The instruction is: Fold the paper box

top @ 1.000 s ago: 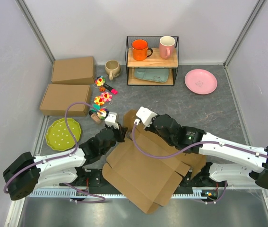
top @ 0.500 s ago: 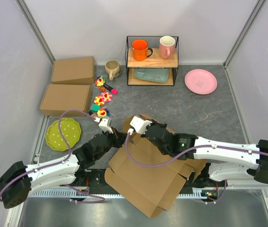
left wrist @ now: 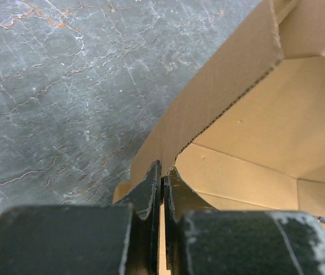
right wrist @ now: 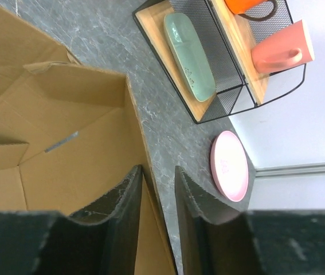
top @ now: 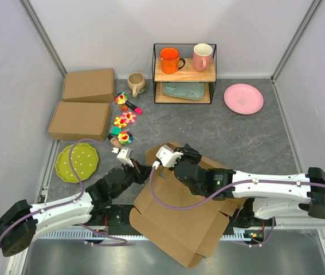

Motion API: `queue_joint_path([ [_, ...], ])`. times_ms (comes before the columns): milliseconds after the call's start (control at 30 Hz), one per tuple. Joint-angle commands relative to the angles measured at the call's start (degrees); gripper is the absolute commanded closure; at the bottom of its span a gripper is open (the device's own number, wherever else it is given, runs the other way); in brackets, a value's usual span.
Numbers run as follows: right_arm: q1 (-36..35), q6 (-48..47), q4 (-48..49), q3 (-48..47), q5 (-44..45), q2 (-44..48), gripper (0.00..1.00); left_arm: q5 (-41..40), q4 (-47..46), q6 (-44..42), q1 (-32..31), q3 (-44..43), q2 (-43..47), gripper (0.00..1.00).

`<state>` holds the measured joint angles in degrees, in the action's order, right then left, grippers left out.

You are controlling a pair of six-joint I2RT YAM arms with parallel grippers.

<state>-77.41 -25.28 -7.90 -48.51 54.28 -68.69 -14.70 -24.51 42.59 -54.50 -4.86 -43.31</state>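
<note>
Top view — box (top: 176, 220) sits half-formed at lower centre. Left gripper (left wrist: 162, 175) pinches a wall's corner tight; right gripper (right wrist: 159, 180) is parted, fingers (right wrist: 126, 197) astride another wall, not squeezing. Best keep left firm — right should close squarely before folding.

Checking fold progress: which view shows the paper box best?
Top external: nearly the whole paper box, flaps partly raised. Left wrist shows only one wall edge; right wrist shows an inner corner with a slot, plus the shelf and pink plate.

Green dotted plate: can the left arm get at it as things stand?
Probably not yet: the left gripper is shut on the paper box. Otherwise the green plate lies uncovered just beside that arm.
</note>
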Motion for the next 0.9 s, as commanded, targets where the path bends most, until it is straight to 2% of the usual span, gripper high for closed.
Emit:
queue_joint_path([
  [0,0.06,2.34,-0.97,-2.46,2.50,0.92,0.59,-2.00,-7.56,-0.57,-0.26,2.40,2.00,0.98],
  [200,0.06,4.18,-9.23,-6.15,-0.05,0.39,0.49,-4.46,-10.90,-4.79,-0.26,4.69,3.58,0.98],
  [300,0.24,4.45,-11.08,-5.98,-0.32,0.48,0.49,-4.90,-11.69,-5.67,-0.26,4.69,3.93,0.98],
  [367,0.15,4.36,-12.14,-6.07,-0.67,0.22,0.56,-5.34,-12.31,-6.72,-0.26,4.69,4.20,0.98],
  [433,0.15,4.19,-12.05,-5.98,-0.41,-0.22,0.67,-6.30,-13.36,-8.91,-0.26,4.69,4.29,0.98],
  [600,0.85,2.78,-7.22,-5.10,2.67,-3.12,0.83,-10.69,-18.89,-14.10,-0.26,2.68,0.34,0.98],
  [767,2.69,2.25,-1.86,-4.49,4.33,-5.67,0.92,-9.39,-24.78,-21.05,-0.26,-2.60,-10.38,0.98],
  [867,3.23,2.60,1.30,-3.87,7.40,-6.55,0.98,-10.79,-31.72,-24.91,-0.17,-4.36,-16.60,0.98],
])
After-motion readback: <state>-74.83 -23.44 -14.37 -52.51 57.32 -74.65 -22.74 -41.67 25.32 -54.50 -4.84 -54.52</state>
